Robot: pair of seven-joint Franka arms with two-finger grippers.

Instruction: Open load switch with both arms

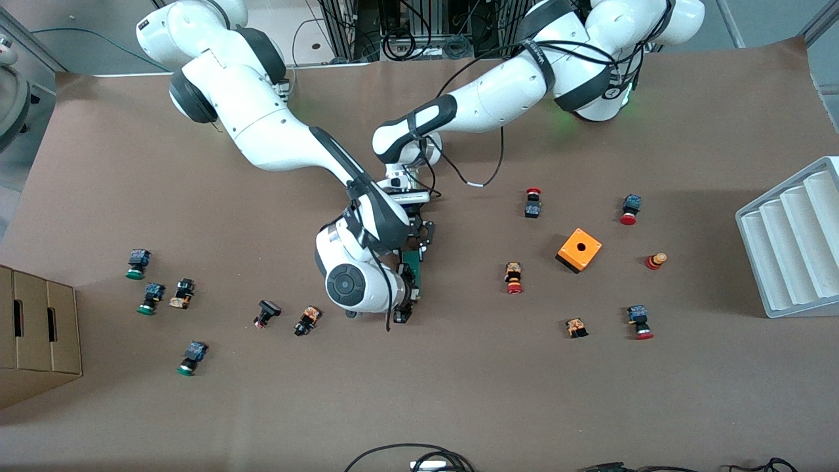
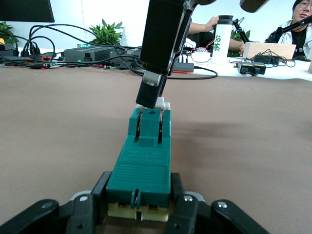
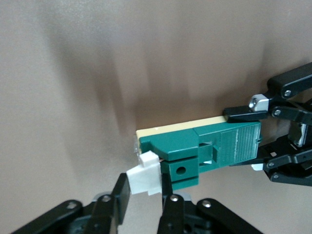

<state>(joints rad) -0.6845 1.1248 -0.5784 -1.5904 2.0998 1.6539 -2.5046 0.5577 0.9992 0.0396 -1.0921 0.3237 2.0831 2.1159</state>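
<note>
- Pinching the dark-green end of the load switch [image 2: 141, 168] between both fingers of the left gripper [image 2: 139, 207], jaws pressed against its two sides.
- Closing the right gripper [image 3: 141, 204] around the white piece [image 3: 145, 176] at the switch's other end, one finger [image 3: 119, 197] on each side of it, touching or all but touching.
- Holding the switch level just above the brown table [image 1: 459, 393], near the table's middle, long axis running between the two grippers.
- Showing a cream underside [image 3: 180, 127] along the switch in the right wrist view.
- Reaching in from the top of the front view with both arms, meeting over the switch [image 1: 413, 265], right wrist covering most of it.
- Lying well apart from the switch toward the left arm's end: an orange box [image 1: 579, 250] with a hole, and red-capped buttons [image 1: 514, 278] around it.
- Lying toward the right arm's end: green-capped buttons [image 1: 137, 263], nearer the cardboard box [image 1: 36, 334].
- Standing at the left arm's edge of the table: a grey ribbed tray [image 1: 793, 242].
</note>
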